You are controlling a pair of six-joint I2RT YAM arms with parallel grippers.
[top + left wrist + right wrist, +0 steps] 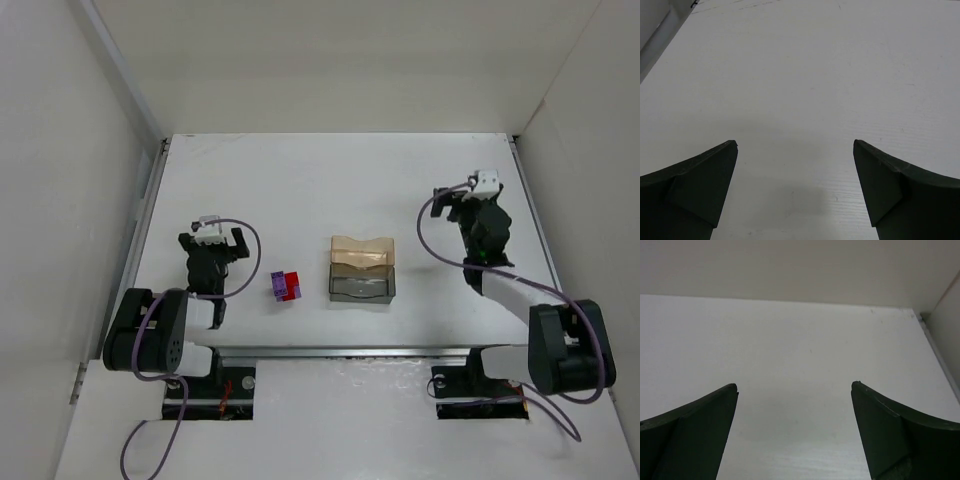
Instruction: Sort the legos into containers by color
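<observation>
The work area is enclosed by plain white walls (60,200) on the left, far and right sides. A white table (300,190) is seen within them, matt and faintly scuffed, with a metal rail (330,352) along its near edge.

The two black arms are mounted at that edge, each looped with a purple cable (435,240). The left arm (160,330) is folded low near its base. The left gripper (215,240) is held over the table's left part; in its wrist view the fingers (700,180) are spread wide, with only bare table between them. The right arm (520,300) is reached up the right side. The right gripper (455,200) is likewise parted, its fingers (695,425) framing bare table, with the far wall and right corner seen beyond.

Near the table's middle, two translucent trays are set touching, long sides together: the tan tray (363,250) farther, the grey tray (362,286) nearer. Both appear unfilled.

Left of the grey tray, apart from it, the purple brick (279,284) and red brick (293,287) are found touching on the table, purple on the left. They lie between the left gripper and the trays, with nothing in the way.
</observation>
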